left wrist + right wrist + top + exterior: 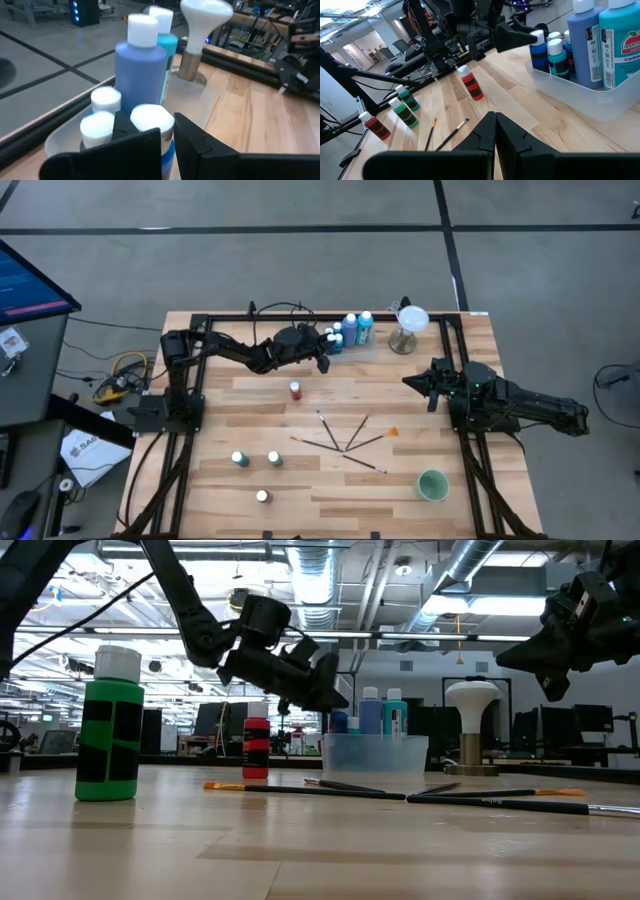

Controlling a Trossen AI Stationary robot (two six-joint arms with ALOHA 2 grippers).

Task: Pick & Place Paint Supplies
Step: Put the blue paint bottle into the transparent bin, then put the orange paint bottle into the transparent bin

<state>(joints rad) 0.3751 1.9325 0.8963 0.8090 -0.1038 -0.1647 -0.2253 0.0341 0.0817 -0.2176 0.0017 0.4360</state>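
A clear plastic tray at the table's far side holds a tall blue bottle, a tall teal one and small white-capped bottles. My left gripper is at the tray's left end, shut beside a small blue bottle. A red bottle stands mid-table. Two green bottles and another red one stand near the front left. Several paintbrushes lie fanned out at the centre. My right gripper hovers shut at the right, holding nothing. My left gripper holds nothing, its two fingers shut near the small blue bottle's white cap. The fingers come almost level from the table's left. The bottle stays upright beside the other small bottles. I cannot tell whether its base stands in the tray.
A white-topped stemmed stand is just right of the tray. A round green cup sits near the front right. Black rails run along the table's left and right sides.
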